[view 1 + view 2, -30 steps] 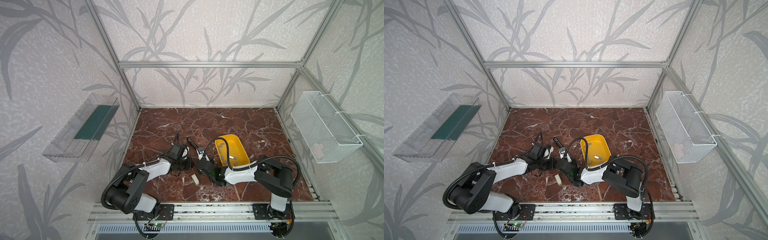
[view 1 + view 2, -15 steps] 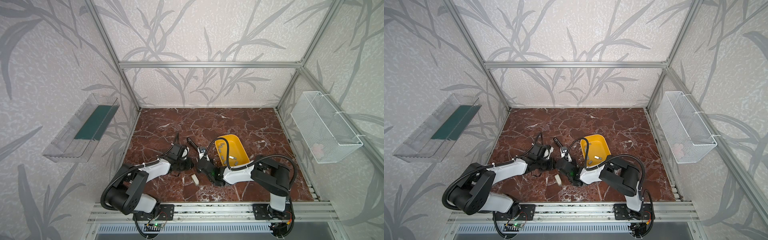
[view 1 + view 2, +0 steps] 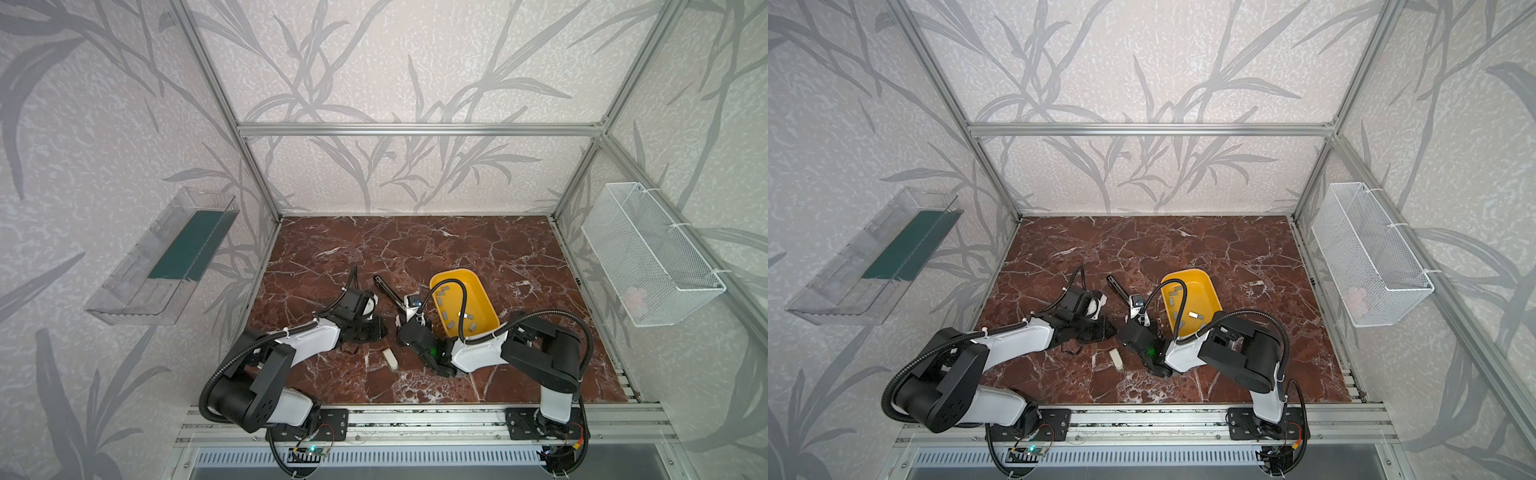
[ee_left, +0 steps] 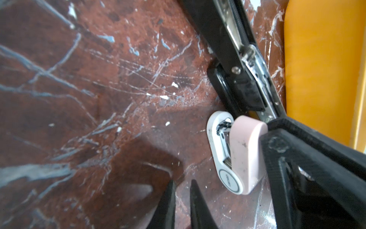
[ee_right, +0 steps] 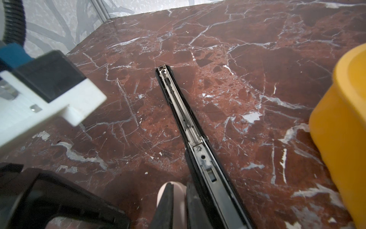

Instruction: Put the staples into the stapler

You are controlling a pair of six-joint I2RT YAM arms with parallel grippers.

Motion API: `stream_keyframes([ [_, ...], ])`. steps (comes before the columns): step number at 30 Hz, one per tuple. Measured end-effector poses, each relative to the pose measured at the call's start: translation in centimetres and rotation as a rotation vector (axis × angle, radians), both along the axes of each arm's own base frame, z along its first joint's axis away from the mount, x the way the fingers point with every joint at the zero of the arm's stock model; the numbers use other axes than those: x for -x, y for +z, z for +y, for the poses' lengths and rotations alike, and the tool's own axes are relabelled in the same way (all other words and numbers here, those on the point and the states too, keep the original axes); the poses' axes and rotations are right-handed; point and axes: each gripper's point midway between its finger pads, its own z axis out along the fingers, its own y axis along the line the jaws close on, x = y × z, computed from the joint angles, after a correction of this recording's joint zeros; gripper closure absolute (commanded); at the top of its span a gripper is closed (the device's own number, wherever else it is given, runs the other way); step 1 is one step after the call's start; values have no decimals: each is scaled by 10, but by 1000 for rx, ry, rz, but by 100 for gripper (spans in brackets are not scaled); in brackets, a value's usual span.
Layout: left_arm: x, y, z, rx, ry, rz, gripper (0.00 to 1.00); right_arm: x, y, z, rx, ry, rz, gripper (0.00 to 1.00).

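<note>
Red marble floor [image 3: 415, 249] under everything.

Left arm [image 3: 307, 340]: rooted at 7 o'clock, stretches low toward 2, forearm near flat. Right arm [image 3: 478, 353]: rooted at 5 o'clock, folds at the elbow, reaches low toward 10.

Wire basket [image 3: 623, 249] on the wall at 3 o'clock; holds something pale, too blurred to name. Clear bin [image 3: 124, 291] on the wall at 9 o'clock; holds a dark green slab [image 3: 183, 245].

Yellow tray [image 3: 484, 301] at 3 o'clock of centre, long axis about 12-to-6.

Left gripper [image 4: 182, 185]: closed to a slit, empty, low over the marble, aimed toward 3. Right gripper [image 5: 179, 186]: closed, tips against the pink shell of the mini stapler [image 4: 237, 154]; cannot tell whether anything is pinched.

Stapler [image 5: 178, 111], black, near the tray at its 9 o'clock: lies opened on the marble, metal channel up, long axis about 11-to-5, free tip toward 11, hinge end toward 5 beside the right gripper.

Mini stapler: pink over white, sits at that hinge end; heading unclear.

Cream oblong [image 3: 390, 359] on the marble at 6 o'clock of the grippers.

Staples [image 3: 451, 323]: about eight grey strips, flat in the tray, scattered, pointing all ways.
</note>
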Motion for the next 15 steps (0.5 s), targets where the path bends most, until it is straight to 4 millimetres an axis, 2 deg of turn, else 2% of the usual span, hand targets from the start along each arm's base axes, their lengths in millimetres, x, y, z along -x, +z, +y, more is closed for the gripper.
stream_keyframes([
  [8,-7,22,-5,33,-34,-97,81,1,0,1,-14,6,2,83],
  [15,-16,30,-16,79,-65,-149,81,0,-2,2,-32,-9,15,84],
])
